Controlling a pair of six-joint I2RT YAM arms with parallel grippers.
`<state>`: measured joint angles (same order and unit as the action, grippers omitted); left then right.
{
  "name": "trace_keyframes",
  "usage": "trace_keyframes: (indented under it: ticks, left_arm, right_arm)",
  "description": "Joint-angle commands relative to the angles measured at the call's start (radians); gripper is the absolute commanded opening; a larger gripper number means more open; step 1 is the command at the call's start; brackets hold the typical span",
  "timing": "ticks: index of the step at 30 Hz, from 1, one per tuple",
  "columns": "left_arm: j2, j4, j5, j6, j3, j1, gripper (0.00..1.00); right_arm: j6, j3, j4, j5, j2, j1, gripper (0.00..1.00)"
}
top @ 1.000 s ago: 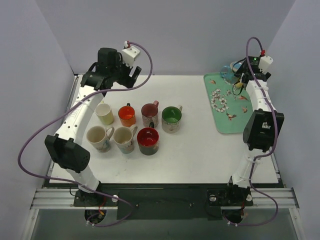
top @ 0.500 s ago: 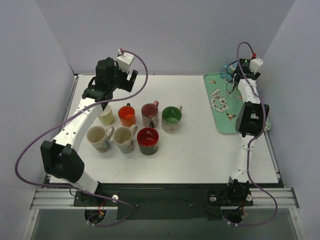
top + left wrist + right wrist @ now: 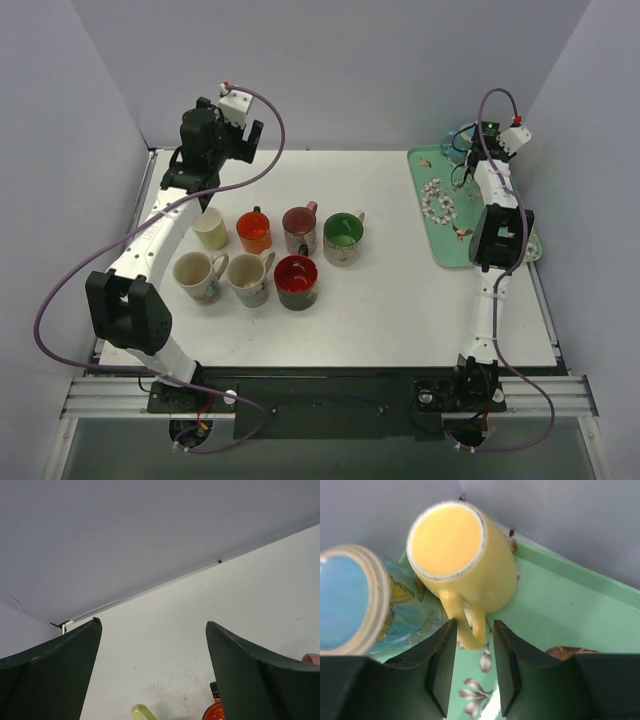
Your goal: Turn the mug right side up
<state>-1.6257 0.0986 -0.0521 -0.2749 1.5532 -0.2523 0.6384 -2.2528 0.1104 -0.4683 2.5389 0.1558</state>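
A yellow mug (image 3: pixel 465 555) stands upside down, base up, in the far corner of the green tray (image 3: pixel 560 610), its handle pointing at the right wrist camera. My right gripper (image 3: pixel 474 630) straddles that handle with narrow jaws: the left finger (image 3: pixel 442 655) touches it, and a thin gap shows at the right finger. A blue butterfly mug (image 3: pixel 350 600), also base up, stands close on the left. In the top view my right gripper (image 3: pixel 478 160) hides the yellow mug. My left gripper (image 3: pixel 153 625) hangs open and empty above the table's far left (image 3: pixel 240 130).
Several upright mugs (image 3: pixel 270 250) cluster on the white table's left half, below the left arm. The flowered tray (image 3: pixel 455 235) lies along the right edge. Grey walls enclose the back and sides, close behind the tray's corner.
My right gripper has reached into the tray's far corner and narrowed its jaws around the yellow mug's handle. The left arm has drawn back toward the rear wall, staying open.
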Motion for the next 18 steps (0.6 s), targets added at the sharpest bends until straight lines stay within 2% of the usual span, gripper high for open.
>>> trace_keyframes:
  ticks: [1, 7, 14, 18]
  left_arm:
    - [-0.01, -0.069, 0.0, -0.001, 0.064, 0.022, 0.96]
    - [-0.022, -0.069, 0.005, -0.003, 0.079, 0.021, 0.96]
    - [-0.025, -0.077, -0.003, -0.007, 0.088, 0.024, 0.96]
    - [-0.025, -0.069, -0.005, -0.007, 0.088, 0.025, 0.96]
  right_arm:
    - [0.111, -0.083, 0.052, -0.041, 0.037, 0.033, 0.3]
    - [0.2, -0.136, 0.074, 0.017, 0.08, 0.054, 0.3]
    - [0.317, -0.113, 0.19, 0.014, 0.081, 0.067, 0.31]
    - [0.296, 0.04, 0.201, -0.051, -0.014, 0.065, 0.32]
